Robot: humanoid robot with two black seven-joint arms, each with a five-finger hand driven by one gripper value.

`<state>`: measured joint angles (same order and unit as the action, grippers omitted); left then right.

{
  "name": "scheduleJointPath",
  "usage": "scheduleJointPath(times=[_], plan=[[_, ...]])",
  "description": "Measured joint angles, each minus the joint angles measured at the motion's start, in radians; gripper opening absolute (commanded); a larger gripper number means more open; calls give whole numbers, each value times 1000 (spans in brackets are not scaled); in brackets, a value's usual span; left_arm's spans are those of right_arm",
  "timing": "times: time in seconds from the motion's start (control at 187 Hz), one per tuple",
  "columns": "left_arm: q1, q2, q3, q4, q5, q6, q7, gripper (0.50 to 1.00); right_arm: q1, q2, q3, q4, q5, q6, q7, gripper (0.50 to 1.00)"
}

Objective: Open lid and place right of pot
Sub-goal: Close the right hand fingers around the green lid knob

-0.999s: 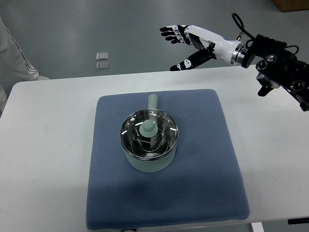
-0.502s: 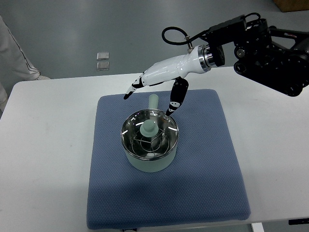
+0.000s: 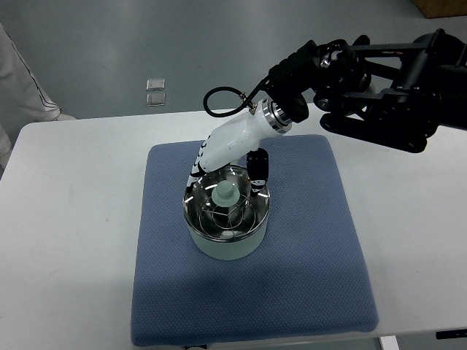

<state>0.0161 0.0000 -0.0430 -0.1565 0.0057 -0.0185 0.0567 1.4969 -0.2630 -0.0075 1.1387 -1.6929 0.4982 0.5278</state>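
Note:
A pale green pot [image 3: 227,249] stands in the middle of a blue mat [image 3: 314,240]. Its glass lid [image 3: 217,219] with a steel rim is on, and the green knob [image 3: 225,194] stands free at its centre. My right hand [image 3: 226,181] comes in from the upper right and reaches down over the far side of the lid. Its fingers [image 3: 195,173] are spread to the knob's left and the thumb [image 3: 257,169] to its right. They hold nothing and stay just behind the knob. The hand hides the pot's handle.
The mat lies on a white table [image 3: 73,219]. The black right arm [image 3: 379,95] spans the upper right, above the table's far edge. A person's white sleeve [image 3: 18,80] shows at the left edge. Two small clear items [image 3: 154,92] lie on the floor beyond.
My right hand has swung from high at the back right down and left to the pot. It now straddles the far side of the lid. The pot and lid have not moved.

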Motion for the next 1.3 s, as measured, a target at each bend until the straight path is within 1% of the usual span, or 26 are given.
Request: scheduleJointPath(times=[0.053,0.102,0.171,0.235,0.294,0.321,0.508,0.833,0.983,1.079,1.298], plan=[[0,0,0,0,0,0,0,1000,0,3,0,0,-3,-4,0,897],[0,0,0,0,0,0,0,1000,0,4,0,-2,-7,-12,0,872],[0,0,0,0,0,0,0,1000,0,5,-1,-4,-11,-28,0,864],[0,0,0,0,0,0,0,1000,-4,5,-2,-5,-12,-36,0,834],[0,0,0,0,0,0,0,1000,-8,5,-2,-5,-13,-42,0,832],[0,0,0,0,0,0,0,1000,-9,5,-2,-5,-13,-44,1,819],[1,0,0,0,0,0,0,1000,-23,7,-4,-11,-13,-87,1,819],[0,0,0,0,0,0,0,1000,-67,0,-9,-24,-15,-132,-4,819],[0,0,0,0,0,0,0,1000,-79,-4,-9,-35,-18,-142,-6,817],[0,0,0,0,0,0,0,1000,-82,-6,-9,-40,-19,-155,-6,805],[1,0,0,0,0,0,0,1000,-92,-11,-7,-42,-18,-163,-3,795]])
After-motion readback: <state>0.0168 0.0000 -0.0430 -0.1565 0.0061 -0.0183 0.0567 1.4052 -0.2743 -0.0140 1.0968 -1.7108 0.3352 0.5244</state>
